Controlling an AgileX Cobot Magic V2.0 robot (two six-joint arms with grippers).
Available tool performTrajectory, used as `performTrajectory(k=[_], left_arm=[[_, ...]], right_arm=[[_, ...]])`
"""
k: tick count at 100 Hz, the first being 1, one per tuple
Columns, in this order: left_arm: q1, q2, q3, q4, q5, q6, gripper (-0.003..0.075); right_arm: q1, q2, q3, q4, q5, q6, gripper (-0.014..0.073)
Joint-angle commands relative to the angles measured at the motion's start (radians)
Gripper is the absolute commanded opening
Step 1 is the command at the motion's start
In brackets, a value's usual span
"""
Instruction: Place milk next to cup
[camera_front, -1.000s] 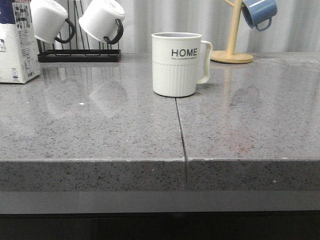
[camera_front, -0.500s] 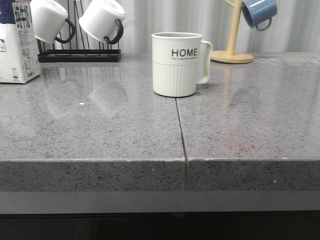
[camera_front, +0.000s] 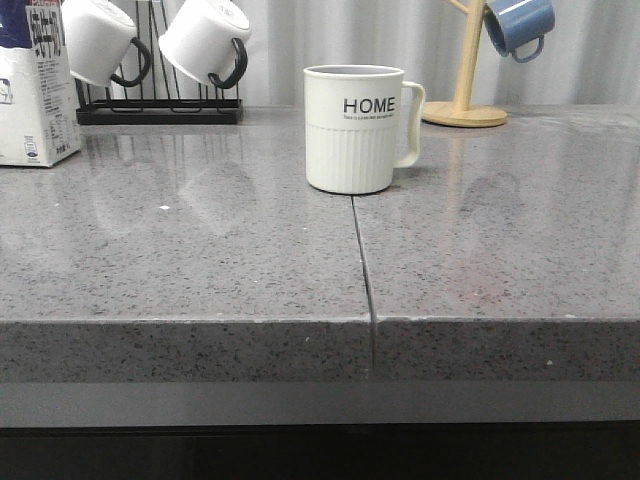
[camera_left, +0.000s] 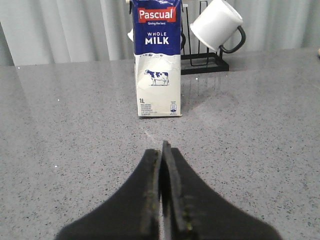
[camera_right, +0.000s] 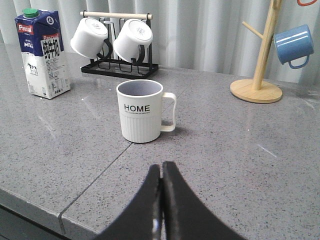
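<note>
The milk carton (camera_front: 35, 90), white with a blue top, stands upright at the far left of the counter, partly cut off by the front view's edge. It shows in the left wrist view (camera_left: 157, 60), its top cut off, and whole in the right wrist view (camera_right: 42, 55). The cream "HOME" cup (camera_front: 355, 128) stands mid-counter, handle to the right; it also shows in the right wrist view (camera_right: 141, 111). My left gripper (camera_left: 162, 150) is shut and empty, some way short of the milk. My right gripper (camera_right: 161, 167) is shut and empty, short of the cup. Neither gripper shows in the front view.
A black rack (camera_front: 160, 105) holding two white mugs with black handles (camera_front: 205, 40) stands behind the milk. A wooden mug tree (camera_front: 465, 80) with a blue mug (camera_front: 518, 25) stands at the back right. A seam (camera_front: 362, 265) runs down the counter in front of the cup.
In the front view the milk carton sits in the same place in the frame as a second ago. Nothing else there has moved either.
</note>
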Motion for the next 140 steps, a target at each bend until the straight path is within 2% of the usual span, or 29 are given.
performTrajectory(k=[1, 21, 28, 33, 40, 52, 59, 64, 101, 140], left_arm=[[0.000, 0.097, -0.071, -0.008, -0.062, -0.004, -0.0020], [0.000, 0.266, -0.113, -0.002, -0.100, -0.004, -0.0014], [0.000, 0.316, -0.126, -0.002, -0.131, -0.004, 0.0036], [0.000, 0.349, -0.134, -0.002, -0.169, -0.004, 0.0102], [0.000, 0.391, -0.141, -0.002, -0.230, -0.004, 0.0238], [0.000, 0.457, -0.141, 0.002, -0.357, -0.004, 0.0517], [0.000, 0.498, -0.141, 0.010, -0.413, -0.004, 0.0628], [0.000, 0.527, -0.142, 0.010, -0.444, -0.004, 0.0673], [0.000, 0.813, -0.256, -0.026, -0.723, -0.015, 0.0681], [-0.032, 1.125, -0.480, -0.026, -0.729, -0.015, 0.0681]], right_arm=[[-0.002, 0.011, -0.028, -0.007, -0.074, -0.006, -0.0036], [-0.002, 0.011, -0.028, -0.007, -0.074, -0.006, -0.0036], [-0.002, 0.011, -0.028, -0.007, -0.074, -0.006, -0.0036], [-0.002, 0.011, -0.028, -0.007, -0.074, -0.006, -0.0036], [-0.002, 0.011, -0.028, -0.007, -0.074, -0.006, -0.0036], [-0.002, 0.011, -0.028, -0.007, -0.074, -0.006, -0.0036], [-0.002, 0.011, -0.028, -0.007, -0.074, -0.006, -0.0036], [-0.002, 0.011, -0.028, -0.007, -0.074, -0.006, -0.0036], [-0.002, 0.011, -0.028, -0.007, -0.074, -0.006, -0.0036], [-0.002, 0.011, -0.028, -0.007, -0.074, -0.006, -0.0036]])
